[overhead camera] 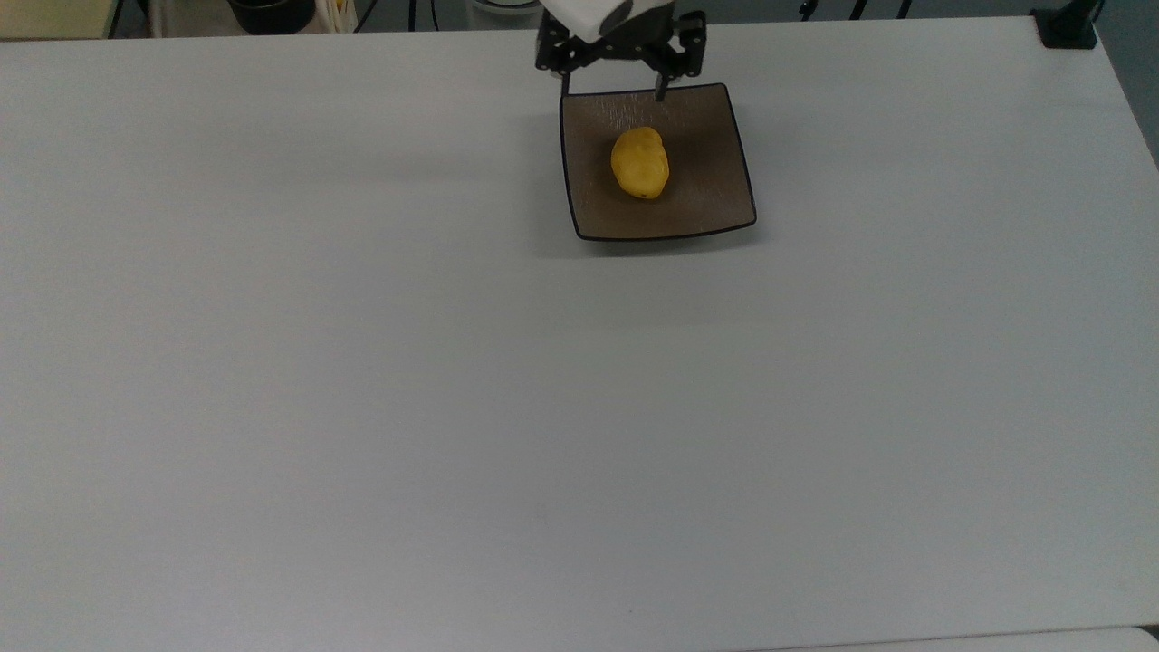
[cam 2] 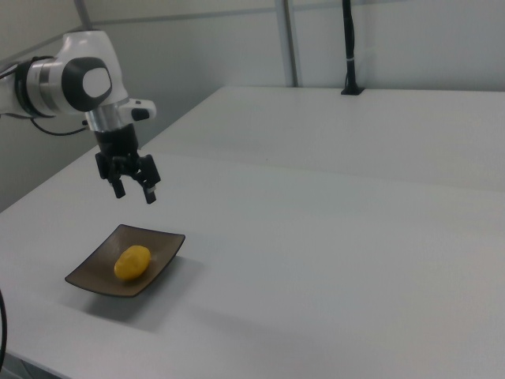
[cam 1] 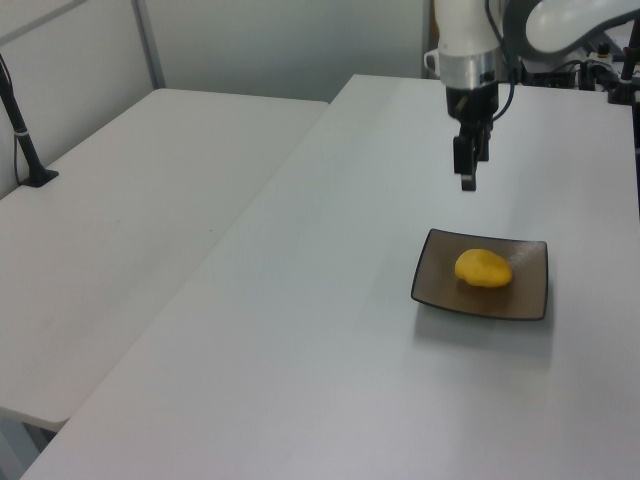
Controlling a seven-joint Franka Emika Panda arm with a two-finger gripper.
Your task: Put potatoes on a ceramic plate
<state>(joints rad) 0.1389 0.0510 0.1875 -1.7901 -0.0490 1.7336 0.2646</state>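
The yellow potato (overhead camera: 640, 163) lies near the middle of the square brown ceramic plate (overhead camera: 706, 195), also seen as potato (cam 1: 482, 268) on plate (cam 1: 525, 297) and potato (cam 2: 132, 262) on plate (cam 2: 162, 251). My gripper (overhead camera: 614, 88) hangs open and empty above the plate's far edge in the top view. In the left view the gripper (cam 1: 468, 178) is well above the plate. In the right view the gripper (cam 2: 135, 193) hovers over the plate with its fingers spread, touching nothing.
The white table (overhead camera: 453, 407) stretches wide around the plate. A second white table (cam 1: 130, 200) stands to the left view's left with a black post (cam 1: 22, 130) on it. Dark objects (overhead camera: 272, 14) sit beyond the top view's far edge.
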